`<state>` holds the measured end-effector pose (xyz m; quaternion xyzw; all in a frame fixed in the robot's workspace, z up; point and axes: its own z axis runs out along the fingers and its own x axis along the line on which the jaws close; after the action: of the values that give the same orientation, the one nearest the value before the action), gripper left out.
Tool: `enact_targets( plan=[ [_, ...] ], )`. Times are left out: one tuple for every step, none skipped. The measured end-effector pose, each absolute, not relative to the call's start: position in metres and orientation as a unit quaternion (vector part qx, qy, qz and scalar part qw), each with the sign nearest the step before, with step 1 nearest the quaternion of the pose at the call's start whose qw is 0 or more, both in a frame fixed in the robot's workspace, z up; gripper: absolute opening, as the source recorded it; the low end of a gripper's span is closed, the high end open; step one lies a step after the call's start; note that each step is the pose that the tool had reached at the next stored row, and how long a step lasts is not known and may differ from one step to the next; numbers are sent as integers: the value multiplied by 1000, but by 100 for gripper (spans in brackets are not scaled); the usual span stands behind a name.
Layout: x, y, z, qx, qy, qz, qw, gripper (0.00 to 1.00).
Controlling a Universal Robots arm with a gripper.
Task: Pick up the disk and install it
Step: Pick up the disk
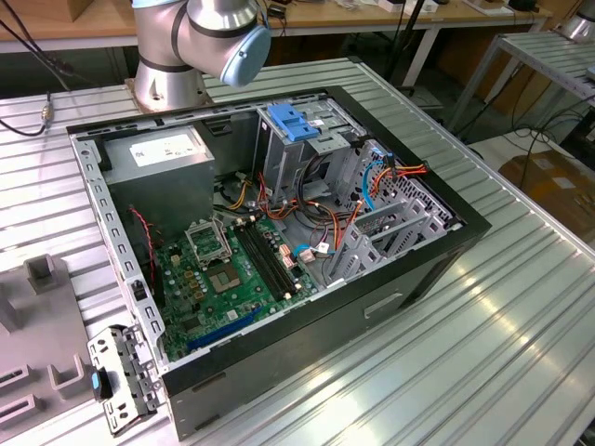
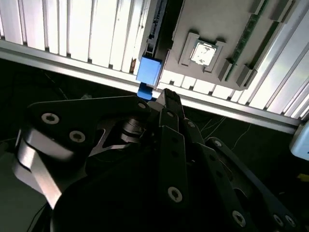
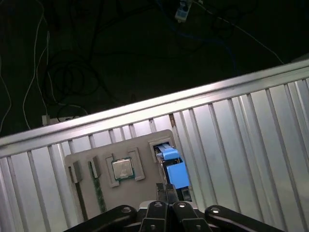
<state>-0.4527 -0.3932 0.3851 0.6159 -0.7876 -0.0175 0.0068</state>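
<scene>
The disk [image 3: 173, 169] sits in a cut-out at one end of a grey tray [image 3: 91, 154], its blue plastic part turned up toward both wrist cameras. The tray lies right at an edge of the ribbed metal bench [image 3: 231, 125], with dark floor and loose cables beyond that edge. In the same tray, beside the disk, a square processor chip [image 3: 122, 169] rests in its own recess, and a thin green memory stick [image 3: 99, 193] lies past the chip.

The claw [image 2: 166, 96] hangs above the disk and does not touch it. It is clenched, tips meeting, with nothing between them.

In the exterior view the disk is out of sight; the metal piece with a blue clip at that view's lower left is a latch of the open computer case [image 1: 372, 307]. Inside the case are a green motherboard [image 1: 223, 269], a grey power supply [image 1: 163, 153] and a blue-topped drive bay [image 1: 293, 121]. The arm [image 1: 200, 37] is mounted at the bench's far edge, behind the case.
</scene>
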Motion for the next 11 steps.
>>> enact_targets(
  plan=[
    [-453,-393,384,619,-785,-16,6,11],
    [-453,-392,384,620,-784,-15,5,11],
    [-453,-392,383,621,-784,-14,4,11],
    [-453,-391,382,622,-783,-13,2,11],
    [-453,-391,381,623,-782,-12,2,11],
    [-453,-390,380,624,-782,-11,1,11],
    [-453,-389,379,625,-780,-10,0,11],
    [-453,-388,378,627,-779,-9,0,11],
    [-453,-386,377,629,-777,-8,-1,11],
    [-453,-384,375,632,-775,-7,-1,11],
    [-453,-383,374,636,-772,-7,-2,11]
  ],
)
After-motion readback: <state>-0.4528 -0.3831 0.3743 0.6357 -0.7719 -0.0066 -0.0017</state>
